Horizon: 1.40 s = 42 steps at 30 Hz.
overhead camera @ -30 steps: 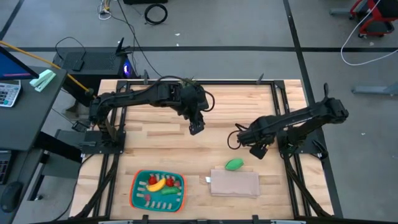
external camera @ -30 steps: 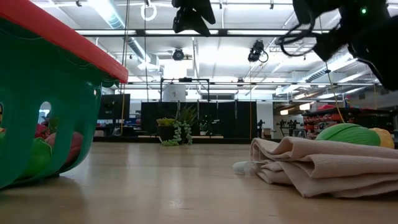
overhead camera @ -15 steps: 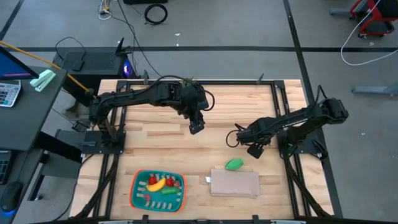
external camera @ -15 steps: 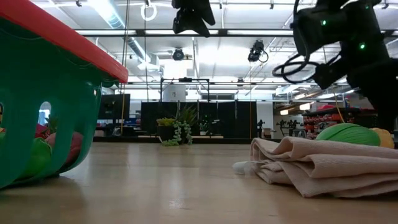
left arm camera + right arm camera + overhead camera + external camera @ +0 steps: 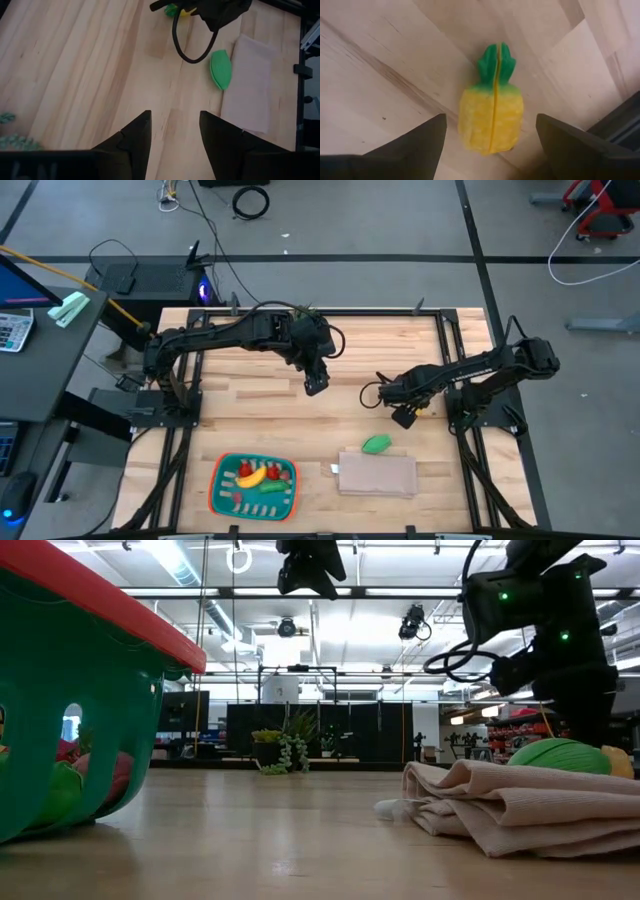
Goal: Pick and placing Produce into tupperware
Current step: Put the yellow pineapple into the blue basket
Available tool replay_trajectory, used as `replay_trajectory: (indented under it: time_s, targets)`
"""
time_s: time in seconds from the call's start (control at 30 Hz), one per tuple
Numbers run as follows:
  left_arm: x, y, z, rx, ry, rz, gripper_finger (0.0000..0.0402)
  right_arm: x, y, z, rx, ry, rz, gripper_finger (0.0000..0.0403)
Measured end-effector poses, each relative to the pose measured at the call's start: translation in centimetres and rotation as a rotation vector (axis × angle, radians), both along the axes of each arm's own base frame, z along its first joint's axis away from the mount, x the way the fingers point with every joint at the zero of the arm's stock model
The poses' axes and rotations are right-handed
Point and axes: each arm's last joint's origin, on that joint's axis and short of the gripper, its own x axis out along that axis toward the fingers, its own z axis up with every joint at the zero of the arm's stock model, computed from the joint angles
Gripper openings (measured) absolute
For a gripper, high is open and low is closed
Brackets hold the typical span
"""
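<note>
Right gripper has slid left and lowered over the pineapple, jaws spread. Grasp looks imminent. Left gripper waits, jaws apart.

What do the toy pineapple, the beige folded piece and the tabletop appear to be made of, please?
Pineapple: probably soft foam or plush, with a matte, grainy surface and a raised centre seam. It lies between the open fingers of the right pincer.
Beige folded piece: cloth, judging by fine ribbing and soft drooping folds.
Tabletop: pale wood, shown by plank joints and grain, with a low sheen.
</note>
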Motion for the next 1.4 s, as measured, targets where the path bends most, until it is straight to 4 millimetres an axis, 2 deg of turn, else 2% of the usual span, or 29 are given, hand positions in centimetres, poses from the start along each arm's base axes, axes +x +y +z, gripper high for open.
replay_trajectory:
  time_s: [0.6, 0.83, 1.4]
  targets:
    - [0.0, 0.0, 0.0, -0.02, 0.001, 0.025, 0.0172, 0.1, 0.1, 0.0, 0.009, -0.009, 0.025, 0.0317]
    - [0.0, 0.0, 0.0, -0.02, 0.001, 0.025, 0.0172, -0.3, 0.2, -1.3, 0.039, -0.026, -0.001, 0.031]
    - [0.0, 0.0, 0.0, -0.033, 0.001, 0.043, 0.0172, -0.1, 0.2, -1.3, 0.024, -0.055, -0.092, 0.0295]
